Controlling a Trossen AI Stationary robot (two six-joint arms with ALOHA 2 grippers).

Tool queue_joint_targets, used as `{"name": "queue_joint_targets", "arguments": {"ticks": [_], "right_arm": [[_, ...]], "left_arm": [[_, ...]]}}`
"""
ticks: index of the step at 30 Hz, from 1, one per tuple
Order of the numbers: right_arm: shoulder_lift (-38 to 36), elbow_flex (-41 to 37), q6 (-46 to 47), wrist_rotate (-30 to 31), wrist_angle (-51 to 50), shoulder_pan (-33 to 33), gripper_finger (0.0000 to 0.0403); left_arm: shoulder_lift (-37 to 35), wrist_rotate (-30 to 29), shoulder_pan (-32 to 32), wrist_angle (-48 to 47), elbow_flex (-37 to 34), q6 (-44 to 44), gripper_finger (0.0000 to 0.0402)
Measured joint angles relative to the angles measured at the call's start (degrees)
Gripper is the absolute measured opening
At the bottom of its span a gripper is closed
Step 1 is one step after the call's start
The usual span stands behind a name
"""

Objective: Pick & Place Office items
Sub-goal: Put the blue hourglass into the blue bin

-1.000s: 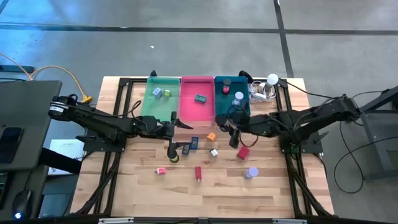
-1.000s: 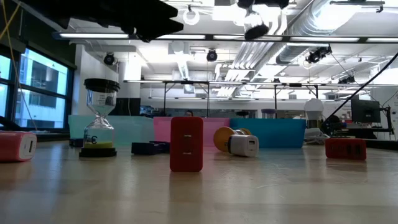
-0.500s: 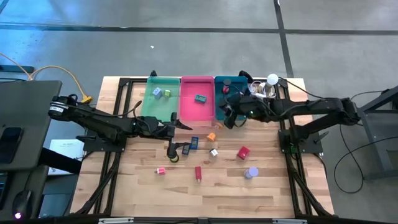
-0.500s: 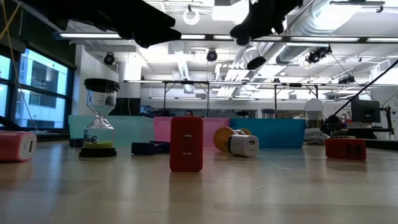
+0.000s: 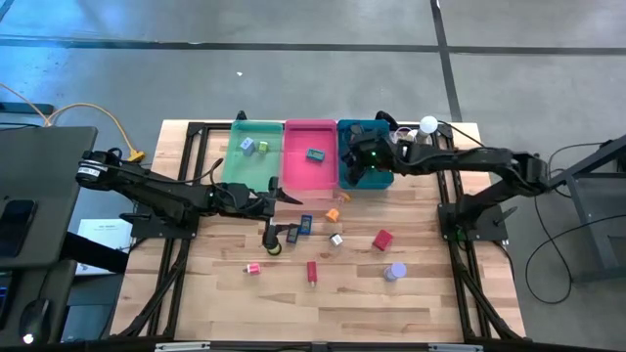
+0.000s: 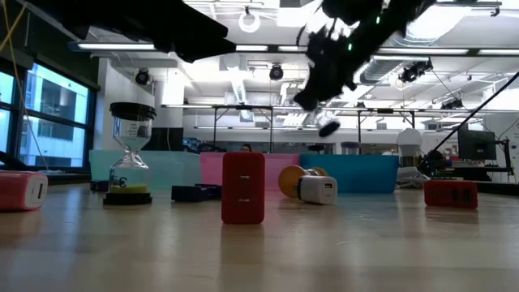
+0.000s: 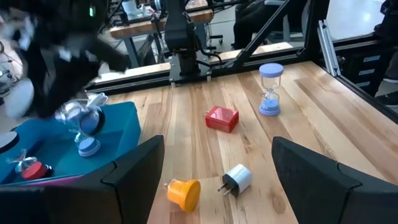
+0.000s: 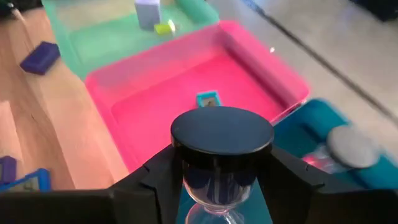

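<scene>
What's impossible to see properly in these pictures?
- High view: the hourglass held by the right gripper is hidden under the arm, above the teal tray.
- Low view: that gripper is only a blur.
- Right wrist view: the hourglass's lower half is cut off by the picture's edge.

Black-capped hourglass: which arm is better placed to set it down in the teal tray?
Right. The right tool grips the black-capped hourglass and hangs over the teal tray. The left tool is open and empty, at the front edge of the pink tray.
</scene>
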Motion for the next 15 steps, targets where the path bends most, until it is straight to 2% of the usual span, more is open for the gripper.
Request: {"name": "queue_joint_targets", "arguments": {"ticks": [5, 9, 15], "right_arm": [[2.14, -6.23, -0.08, -1.69, 9.09, -2.40, 0.0155], [2.37, -10.80, -0.09, -3.73, 15.44, -3.43, 0.0153], [2.37, -16.06, 0.20, -3.65, 23.62, -4.39, 0.0193]], "left_arm": [[0.00, 0.02, 0.00, -0.45, 0.00, 0.02, 0.0289], [0.00, 0.02, 0.00, -0.43, 0.00, 0.03, 0.0289], [0.00, 0.02, 0.07, -0.39, 0.00, 0.98, 0.0289]]}}
